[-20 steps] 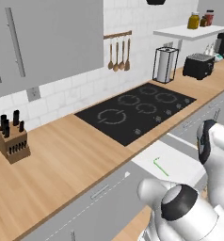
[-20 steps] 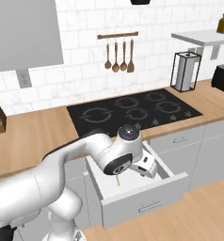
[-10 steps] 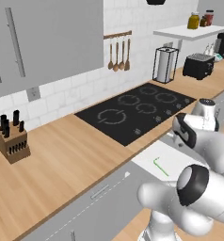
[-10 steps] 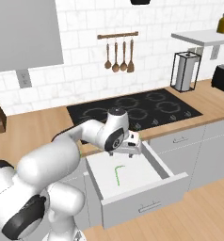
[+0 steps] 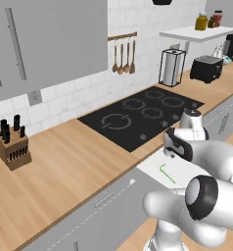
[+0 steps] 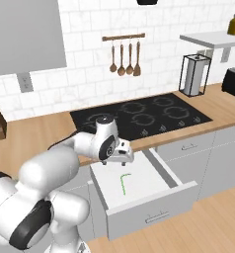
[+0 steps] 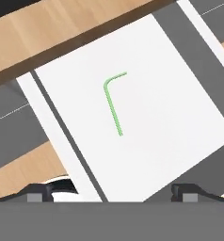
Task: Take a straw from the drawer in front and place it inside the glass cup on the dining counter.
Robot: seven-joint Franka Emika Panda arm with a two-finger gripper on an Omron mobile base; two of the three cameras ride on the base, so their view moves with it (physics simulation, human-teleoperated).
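Green and bent near one end, the straw point(image 6: 123, 183) lies flat on the white floor of the pulled-out drawer point(image 6: 154, 196), apart from its walls; the hand view shows it as a thin angled line point(image 7: 114, 101) on the drawer floor point(image 7: 180, 108). White-armed, the gripper point(image 6: 120, 159) hangs above the middle of the drawer, its fingertips point(image 7: 37, 193) spread wide apart and holding nothing. Beyond the drawer, a black cooktop point(image 6: 141, 117) sits in the wooden counter point(image 5: 64, 166).
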